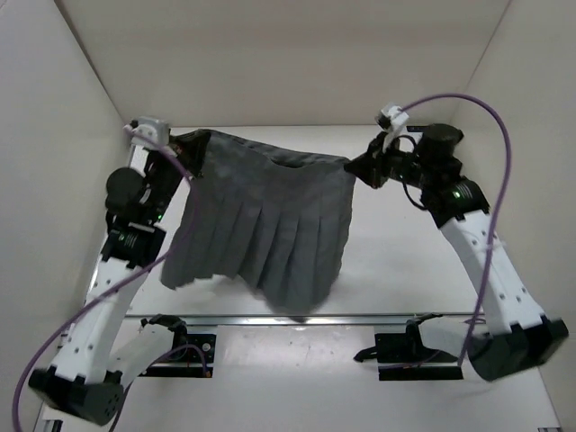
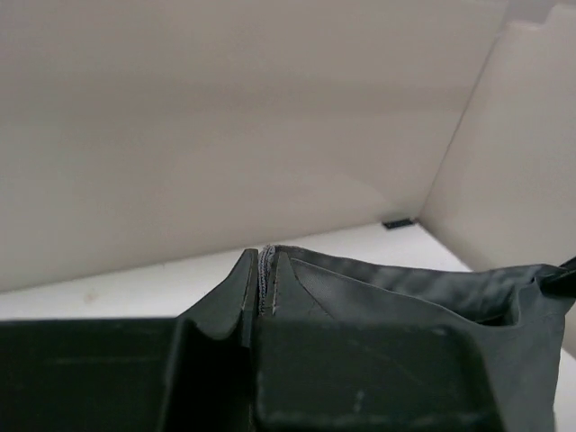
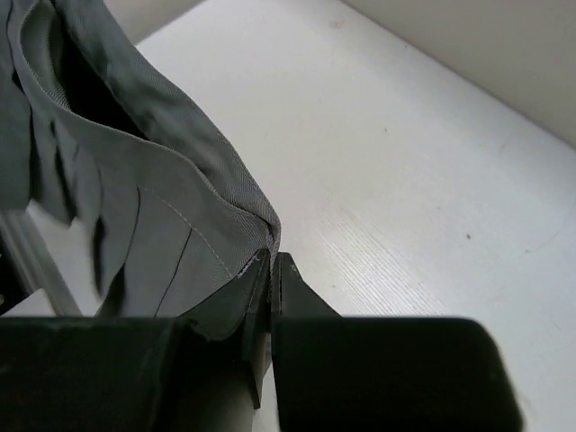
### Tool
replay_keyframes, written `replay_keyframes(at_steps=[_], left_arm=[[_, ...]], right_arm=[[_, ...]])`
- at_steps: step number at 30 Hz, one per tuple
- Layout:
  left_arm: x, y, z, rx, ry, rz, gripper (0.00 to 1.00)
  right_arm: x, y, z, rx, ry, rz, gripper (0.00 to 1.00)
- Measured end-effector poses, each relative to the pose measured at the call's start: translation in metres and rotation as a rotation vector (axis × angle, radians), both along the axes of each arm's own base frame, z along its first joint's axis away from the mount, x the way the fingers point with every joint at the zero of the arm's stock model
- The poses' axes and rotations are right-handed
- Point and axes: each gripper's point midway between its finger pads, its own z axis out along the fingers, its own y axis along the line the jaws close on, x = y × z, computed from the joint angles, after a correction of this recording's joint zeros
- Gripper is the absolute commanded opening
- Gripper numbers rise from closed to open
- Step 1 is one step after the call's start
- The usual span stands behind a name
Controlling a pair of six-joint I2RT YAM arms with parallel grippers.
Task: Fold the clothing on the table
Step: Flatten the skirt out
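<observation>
The clothing [image 1: 265, 225], a dark grey pleated skirt, hangs spread in the air between both arms, its hem drooping toward the table [image 1: 396, 270]. My left gripper [image 1: 192, 144] is shut on the waistband's left corner. In the left wrist view the stitched fabric edge [image 2: 264, 270] is pinched between the left gripper's [image 2: 262, 281] two fingers, and the skirt [image 2: 423, 288] stretches away to the right. My right gripper [image 1: 353, 166] is shut on the waistband's right corner. From the right wrist the skirt [image 3: 135, 207] hangs left of that gripper [image 3: 271, 270], above the white table [image 3: 405, 180].
White walls [image 1: 297, 54] close in the table on the back and both sides. A metal rail [image 1: 360, 317] runs across the near edge, with black brackets [image 1: 409, 346] below it. Purple cables [image 1: 490, 162] loop off both arms.
</observation>
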Motion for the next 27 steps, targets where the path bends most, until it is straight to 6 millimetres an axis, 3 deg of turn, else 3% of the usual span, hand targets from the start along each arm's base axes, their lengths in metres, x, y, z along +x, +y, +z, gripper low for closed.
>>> replay_keyframes(at_steps=[5, 7, 9, 11, 15, 16, 18, 20, 22, 25, 27], left_arm=[[0.087, -0.007, -0.076, 0.050, 0.218, 0.027, 0.00], [0.125, -0.013, -0.102, 0.077, 0.320, 0.020, 0.00], [0.155, -0.019, -0.111, 0.098, 0.375, 0.012, 0.00], [0.169, -0.023, -0.101, 0.104, 0.370, 0.012, 0.00], [0.159, -0.024, -0.048, 0.091, 0.261, 0.002, 0.00], [0.150, -0.026, -0.035, 0.085, 0.225, -0.009, 0.00], [0.131, -0.030, -0.019, 0.070, 0.162, -0.031, 0.00], [0.110, -0.030, -0.023, 0.062, 0.135, -0.044, 0.00], [0.097, -0.029, -0.053, 0.063, 0.153, -0.037, 0.00], [0.078, -0.032, -0.148, 0.070, 0.321, -0.020, 0.00], [0.053, -0.031, -0.229, 0.077, 0.494, -0.019, 0.00]], right_arm=[[0.079, -0.002, -0.042, -0.062, 0.153, -0.072, 0.00], [0.117, -0.004, -0.037, -0.097, 0.166, -0.109, 0.00], [0.154, -0.006, -0.009, -0.114, 0.101, -0.148, 0.00], [0.168, -0.010, 0.025, -0.101, 0.013, -0.177, 0.00], [0.154, -0.032, 0.082, -0.068, -0.123, -0.216, 0.00], [0.148, -0.038, 0.089, -0.062, -0.148, -0.223, 0.00], [0.135, -0.042, 0.083, -0.066, -0.161, -0.225, 0.00], [0.124, -0.041, 0.057, -0.081, -0.132, -0.220, 0.00], [0.112, -0.035, 0.003, -0.114, -0.045, -0.210, 0.00], [0.087, -0.024, -0.106, -0.206, 0.151, -0.223, 0.00], [0.047, -0.017, -0.183, -0.300, 0.309, -0.219, 0.00]])
